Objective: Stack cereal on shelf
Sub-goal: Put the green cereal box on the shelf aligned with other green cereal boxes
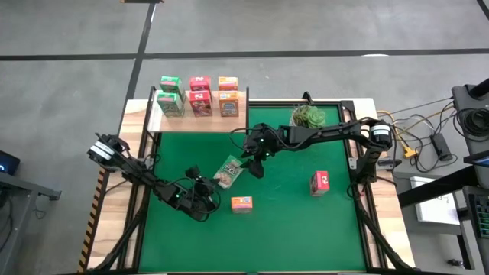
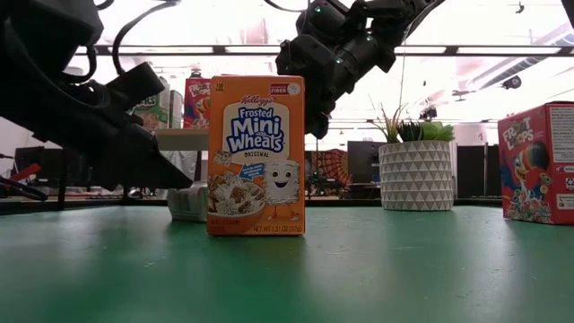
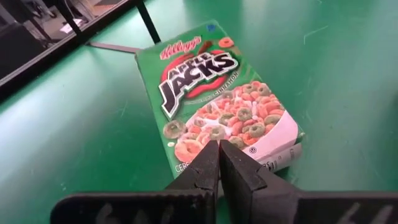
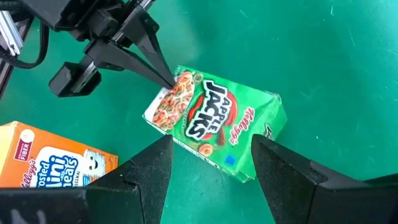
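Note:
A green cereal box [image 1: 228, 172] lies flat on the green table, its printed front up. My left gripper [image 3: 219, 148] is shut, and its tips sit at the box's bowl-picture end. My right gripper [image 4: 211, 165] hangs open above the box's other end, one finger to each side, touching nothing. An orange cereal box [image 1: 242, 203] stands upright near the front, and a red one [image 1: 319, 182] stands to the right. The light-wood shelf [image 1: 238, 122] at the far left carries several cereal boxes in green, pink and orange. My left gripper meets the green box's printed front near its bowl-picture end [image 4: 176, 87] with the tips of its shut fingers [image 3: 208, 163]. They slant down onto it from the table's left and near side. The box lies flat on the table.
A plant in a white patterned pot [image 1: 309, 116] stands at the far right, behind my right arm. The orange box [image 2: 256, 154] stands just on the near side of my left gripper. A dark frame and a wooden border [image 1: 382, 229] run round the green mat.

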`<state>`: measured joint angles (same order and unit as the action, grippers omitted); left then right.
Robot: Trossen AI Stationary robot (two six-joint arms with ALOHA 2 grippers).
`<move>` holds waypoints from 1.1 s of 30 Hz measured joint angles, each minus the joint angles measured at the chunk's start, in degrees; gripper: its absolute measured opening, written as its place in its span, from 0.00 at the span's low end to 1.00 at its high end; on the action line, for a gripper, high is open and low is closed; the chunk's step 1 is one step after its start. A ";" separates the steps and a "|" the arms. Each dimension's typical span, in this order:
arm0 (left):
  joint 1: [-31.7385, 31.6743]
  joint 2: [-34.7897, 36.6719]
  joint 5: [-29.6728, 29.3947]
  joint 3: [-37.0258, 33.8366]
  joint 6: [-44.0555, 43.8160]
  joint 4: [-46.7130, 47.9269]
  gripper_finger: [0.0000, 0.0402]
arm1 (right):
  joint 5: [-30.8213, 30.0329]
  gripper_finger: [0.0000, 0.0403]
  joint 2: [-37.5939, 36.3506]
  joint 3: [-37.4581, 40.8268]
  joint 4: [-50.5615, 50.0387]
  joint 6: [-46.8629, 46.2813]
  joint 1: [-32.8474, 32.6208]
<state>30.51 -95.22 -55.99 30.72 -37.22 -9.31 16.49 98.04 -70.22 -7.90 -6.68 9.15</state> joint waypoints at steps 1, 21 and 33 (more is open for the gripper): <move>0.34 0.12 0.03 0.00 -0.69 0.34 0.00 | 0.00 0.52 0.00 0.00 0.03 -0.07 0.00; 2.09 -0.06 0.42 -0.04 -5.76 2.06 0.00 | -1.55 0.52 2.28 -0.39 1.38 -16.06 2.12; 2.09 -0.17 0.42 -0.09 -5.32 2.20 0.00 | 0.17 0.52 5.92 -0.46 3.94 -18.81 3.09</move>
<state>32.60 -95.39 -55.57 30.63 -42.54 -7.11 16.66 103.96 -70.67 -3.96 -25.49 12.24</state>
